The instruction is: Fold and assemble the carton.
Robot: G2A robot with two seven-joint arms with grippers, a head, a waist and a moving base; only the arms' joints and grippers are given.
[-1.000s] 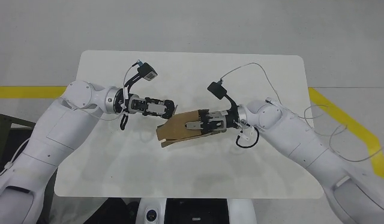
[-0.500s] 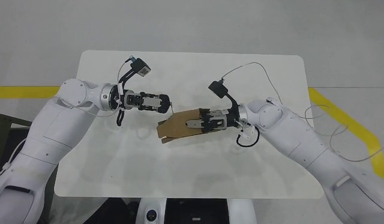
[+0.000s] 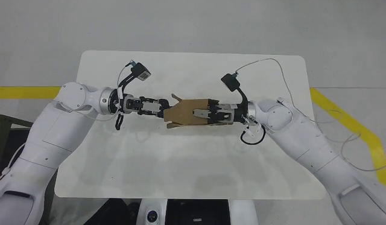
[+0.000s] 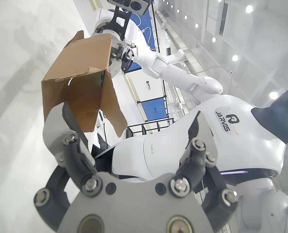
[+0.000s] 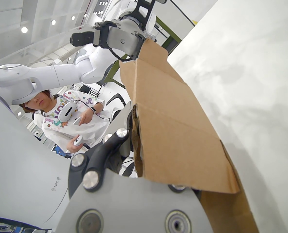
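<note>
White table (image 3: pixel 277 164): over its middle the right pincer (image 3: pixel 204 112) grips the carton (image 3: pixel 184 111), the left pincer (image 3: pixel 161 108) gaping at its open end. I'd close on one flap (image 4: pixel 113 113), then fold slowly along its crease.

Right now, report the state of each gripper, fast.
Left gripper: jaws open, holding nothing, close to the carton's open end.
Right gripper: jaws shut on the carton.
</note>
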